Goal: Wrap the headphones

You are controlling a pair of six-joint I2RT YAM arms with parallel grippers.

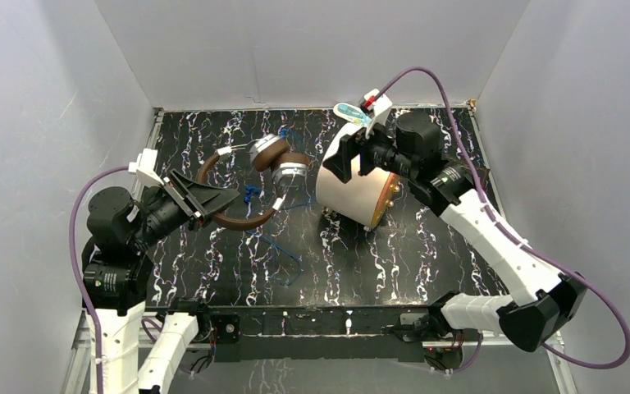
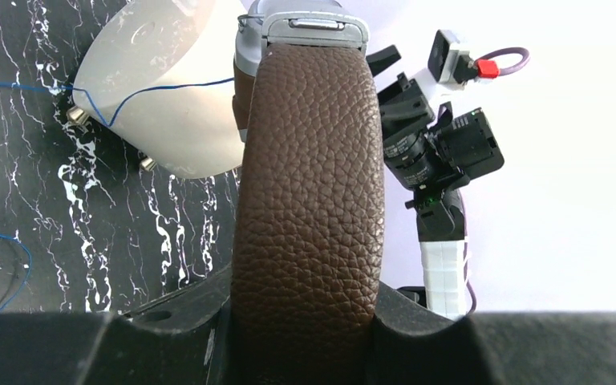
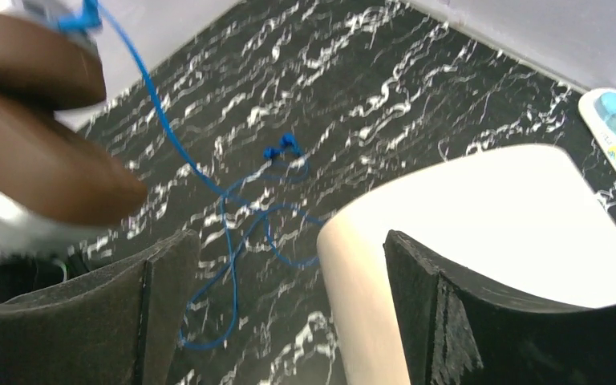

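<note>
The left gripper (image 1: pixel 216 200) pinches the headphones (image 1: pixel 272 156) by their pebbled brown headband (image 2: pixel 309 184); the right gripper (image 1: pixel 354 154) is spread over a smooth cream cylinder (image 1: pixel 353 195) on the black marbled tabletop (image 1: pixel 426 246).

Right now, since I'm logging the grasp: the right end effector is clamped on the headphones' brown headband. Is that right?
Not quite. It is the left end effector that is clamped on the headphones' brown headband, as the left wrist view shows. The right end effector stands open by the cream cylinder.
</note>
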